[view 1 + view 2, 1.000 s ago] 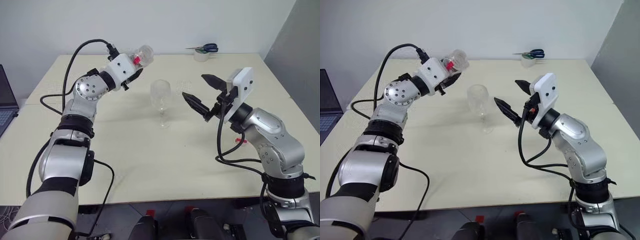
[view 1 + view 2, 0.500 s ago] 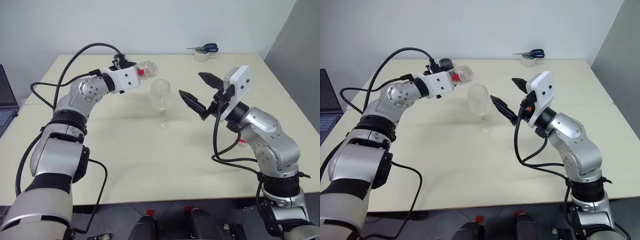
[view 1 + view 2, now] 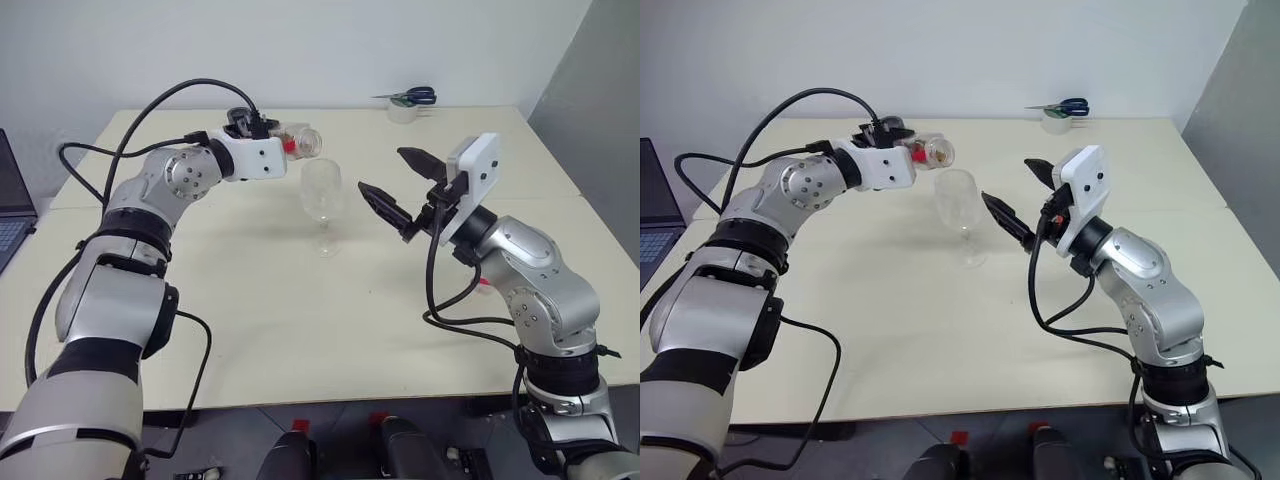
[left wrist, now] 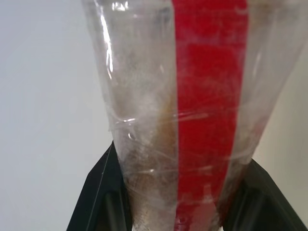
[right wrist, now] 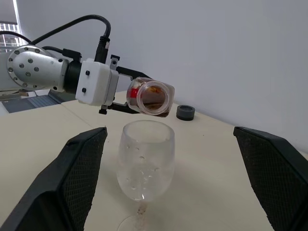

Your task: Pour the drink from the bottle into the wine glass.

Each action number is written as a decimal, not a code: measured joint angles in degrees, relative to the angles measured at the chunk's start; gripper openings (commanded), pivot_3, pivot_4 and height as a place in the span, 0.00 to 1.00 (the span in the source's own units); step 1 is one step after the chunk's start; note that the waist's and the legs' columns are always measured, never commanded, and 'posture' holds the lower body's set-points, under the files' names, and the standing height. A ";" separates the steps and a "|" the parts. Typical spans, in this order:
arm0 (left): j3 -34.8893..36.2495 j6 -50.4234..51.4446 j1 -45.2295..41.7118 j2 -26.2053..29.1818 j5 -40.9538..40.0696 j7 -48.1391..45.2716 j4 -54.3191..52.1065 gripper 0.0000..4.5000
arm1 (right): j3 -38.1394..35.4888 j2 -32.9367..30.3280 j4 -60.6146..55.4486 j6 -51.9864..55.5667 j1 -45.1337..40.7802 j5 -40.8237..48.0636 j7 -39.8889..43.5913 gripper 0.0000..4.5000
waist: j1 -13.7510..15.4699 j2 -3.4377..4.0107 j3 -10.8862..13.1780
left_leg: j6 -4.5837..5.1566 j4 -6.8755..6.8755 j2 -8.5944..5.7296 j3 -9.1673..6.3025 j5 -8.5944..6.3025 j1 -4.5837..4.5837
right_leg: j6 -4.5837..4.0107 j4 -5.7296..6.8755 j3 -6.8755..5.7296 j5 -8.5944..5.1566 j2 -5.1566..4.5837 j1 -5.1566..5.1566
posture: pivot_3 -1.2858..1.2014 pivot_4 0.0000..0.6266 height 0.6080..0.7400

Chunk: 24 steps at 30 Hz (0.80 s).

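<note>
The wine glass (image 3: 321, 190) stands on the table (image 3: 300, 300) near its middle. At its ten o'clock, the bottle (image 3: 303, 143) lies tipped above its rim, held in the left pincer (image 3: 262, 135). At three o'clock waits the right pincer (image 3: 395, 182), apart. Scissors (image 3: 408, 96) lie on a tape roll (image 3: 402, 112) at one o'clock, far back.

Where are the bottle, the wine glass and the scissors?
bottle (image 5: 150, 98), right wrist view, on its open mouth.
wine glass (image 3: 321, 190), left eye view, on its bowl.
scissors (image 3: 412, 96), left eye view, on the blue handles.
</note>
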 measured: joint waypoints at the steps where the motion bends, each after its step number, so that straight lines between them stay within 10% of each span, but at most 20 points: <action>1: -0.10 -0.07 -0.14 0.00 0.21 0.10 0.03 0.39 | 0.00 0.01 0.00 -0.01 0.02 -0.01 0.00 1.00 | 0.00 0.00 0.00 | 0.00 0.00 0.00 0.00 0.00 0.00 | 0.00 0.00 0.00 0.00 0.00 0.00 | 0.52 0.24 1.00; 24: -5.70 -1.38 -4.63 0.97 8.29 6.24 2.17 0.39 | 0.06 0.24 -0.03 -0.18 0.08 -0.10 -0.55 1.00 | -0.02 0.00 0.00 | 0.00 0.00 -0.01 0.03 0.00 -0.01 | 0.00 0.02 0.01 0.00 0.05 -0.01 | 0.52 0.24 1.00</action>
